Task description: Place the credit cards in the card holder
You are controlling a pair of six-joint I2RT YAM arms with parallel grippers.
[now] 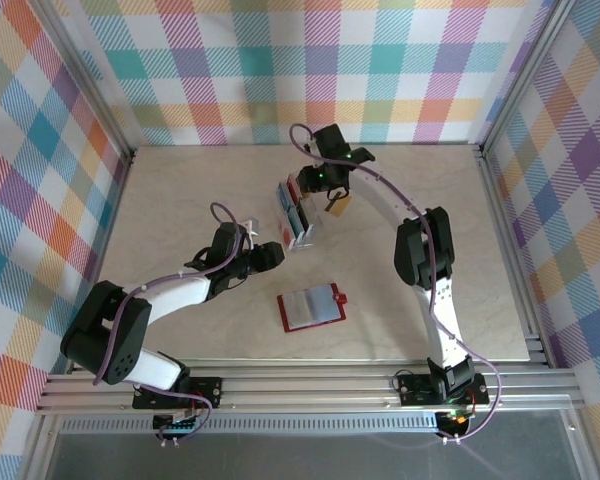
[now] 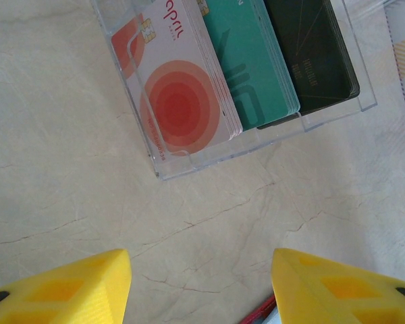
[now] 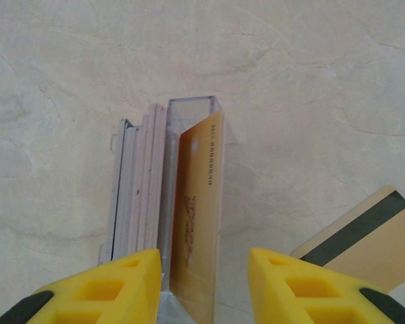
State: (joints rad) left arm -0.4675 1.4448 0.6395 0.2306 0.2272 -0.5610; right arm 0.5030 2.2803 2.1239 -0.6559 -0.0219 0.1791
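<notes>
A clear slotted rack (image 1: pixel 296 216) holds several credit cards on edge. In the left wrist view a white-red card (image 2: pixel 179 101), a teal card (image 2: pixel 253 64) and a dark card (image 2: pixel 310 47) lean in it. My right gripper (image 3: pixel 206 287) hangs over the rack's far end, open, its jaws straddling an upright gold card (image 3: pixel 196 202) with a gap on the right side. A gold card with a dark stripe (image 3: pixel 368 233) lies flat on the table beside it. The red card holder (image 1: pixel 312 307) lies open at mid-table. My left gripper (image 2: pixel 201 283) is open over bare table, just short of the rack.
The marble-look table (image 1: pixel 180 200) is bounded by checkered walls and an aluminium frame. A red edge of the card holder (image 2: pixel 260 312) shows by my left gripper's right finger. More cards (image 3: pixel 138 182) are stacked in the slots left of the gold one.
</notes>
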